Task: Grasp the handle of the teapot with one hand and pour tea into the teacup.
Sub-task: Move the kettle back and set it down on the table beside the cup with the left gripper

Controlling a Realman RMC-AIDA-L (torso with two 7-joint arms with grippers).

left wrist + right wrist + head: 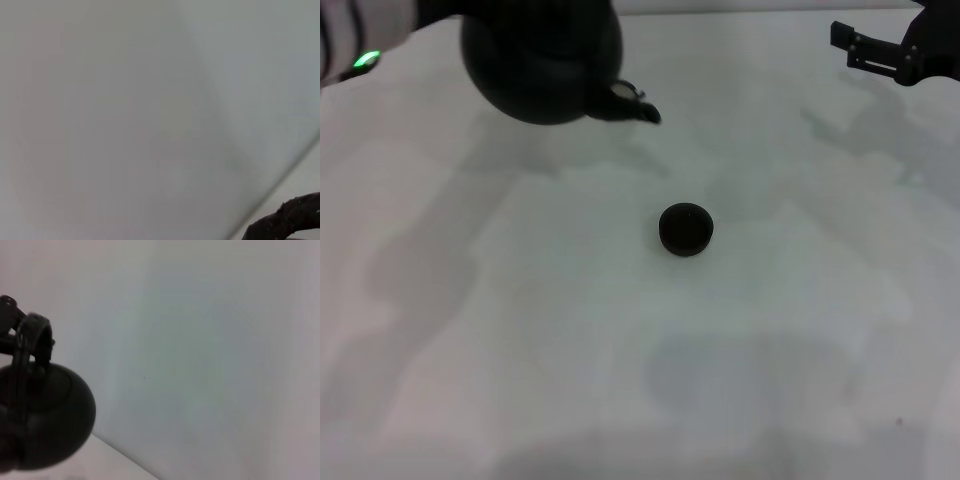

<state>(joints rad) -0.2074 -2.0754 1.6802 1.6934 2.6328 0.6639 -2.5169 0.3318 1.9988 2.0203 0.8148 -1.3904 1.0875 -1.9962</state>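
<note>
A round black teapot (542,62) hangs above the tabletop's (500,330) far left area, spout pointing right toward the middle. Its handle (31,342) is held from above; the left gripper's fingers are hidden. The tiny teacup (685,229) sits mid-tabletop. The right gripper (860,46) hovers, fingers apart, at the far right corner.

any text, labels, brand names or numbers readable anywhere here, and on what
None can be read.
The teapot shows plain black, with no mark visible.
The teacup is plain and dark.
The table is bare white.
The right end effector shows no lettering.
</note>
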